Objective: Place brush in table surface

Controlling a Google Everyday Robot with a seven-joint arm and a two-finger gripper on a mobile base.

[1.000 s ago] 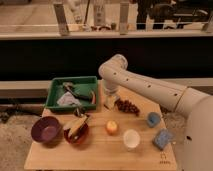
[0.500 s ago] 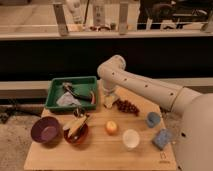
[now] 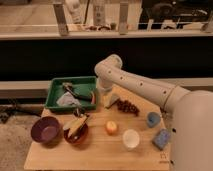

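We see the brush (image 3: 70, 89) lying in the green tray (image 3: 52, 95), beside a pale cloth (image 3: 65, 100). The tool (image 3: 102, 96) hangs spread at the tray's right edge, gripping nothing, over the desk (image 3: 100, 152).

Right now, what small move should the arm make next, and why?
Probably shift the end effector, open at the right edge of the green tray, leftward over the brush, which lies in the tray beside the red-handled tool; nothing is held yet.
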